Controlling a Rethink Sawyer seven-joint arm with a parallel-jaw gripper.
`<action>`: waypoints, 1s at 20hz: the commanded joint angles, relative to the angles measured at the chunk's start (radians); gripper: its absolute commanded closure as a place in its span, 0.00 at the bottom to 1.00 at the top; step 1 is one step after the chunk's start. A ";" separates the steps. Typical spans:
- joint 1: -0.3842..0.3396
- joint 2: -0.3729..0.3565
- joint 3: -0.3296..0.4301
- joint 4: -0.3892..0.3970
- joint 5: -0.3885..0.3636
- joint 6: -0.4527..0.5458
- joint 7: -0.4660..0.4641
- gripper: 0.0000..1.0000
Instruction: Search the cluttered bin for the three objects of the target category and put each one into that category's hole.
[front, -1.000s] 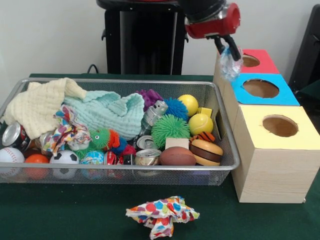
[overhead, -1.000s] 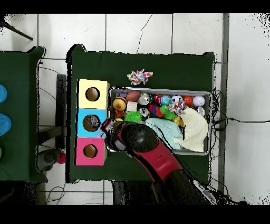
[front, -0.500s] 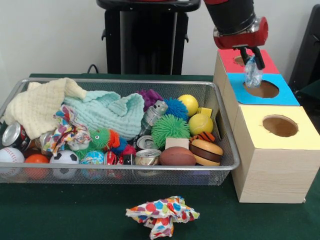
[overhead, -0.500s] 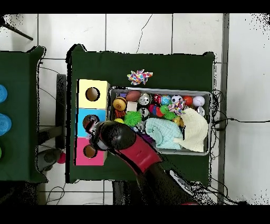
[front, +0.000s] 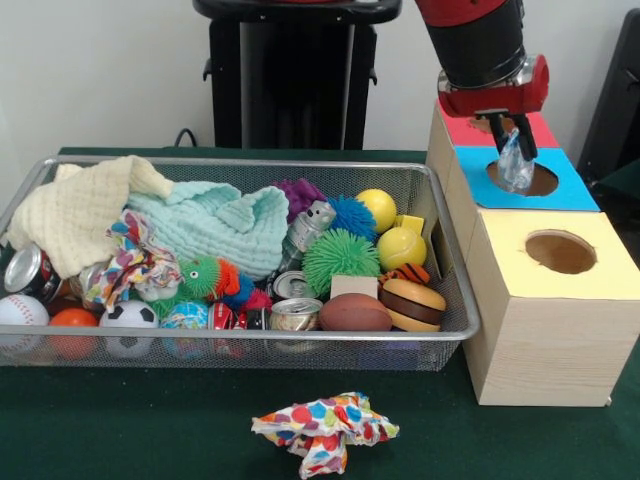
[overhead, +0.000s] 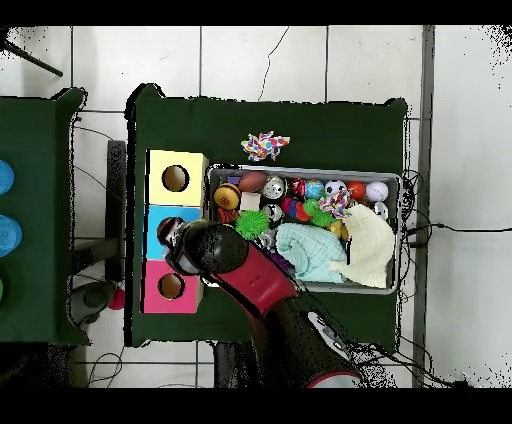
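Observation:
My gripper (front: 512, 143) hangs over the round hole of the blue-topped box (front: 570, 190), shut on a crumpled clear plastic piece (front: 516, 170) whose lower end dips to the hole's rim. In the overhead view the arm's red and black head (overhead: 205, 250) covers part of the gripper and part of the blue box (overhead: 157, 243). The red-topped box (front: 535, 122) stands behind it and the yellow-topped box (front: 600, 265) in front. The wire bin (front: 445, 340) holds crushed cans (front: 296, 313), balls, spiky toys and cloths.
A cream cloth (front: 80, 210) and a mint cloth (front: 215, 225) cover the bin's left and middle. A spotted colourful cloth (front: 322, 428) lies on the green table in front of the bin. A toy burger (front: 412, 303) and a football sit in the bin's near right corner.
The gripper has carried the plastic piece from beside the red box to over the blue box's hole and has come lower. Nothing in the bin has moved.

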 joint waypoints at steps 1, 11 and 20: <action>0.008 0.085 -0.079 -0.087 -0.006 -0.046 0.224 1.00; 0.044 0.076 -0.154 -0.146 -0.049 0.041 0.217 0.00; 0.054 0.036 -0.231 -0.188 -0.159 0.188 0.178 0.00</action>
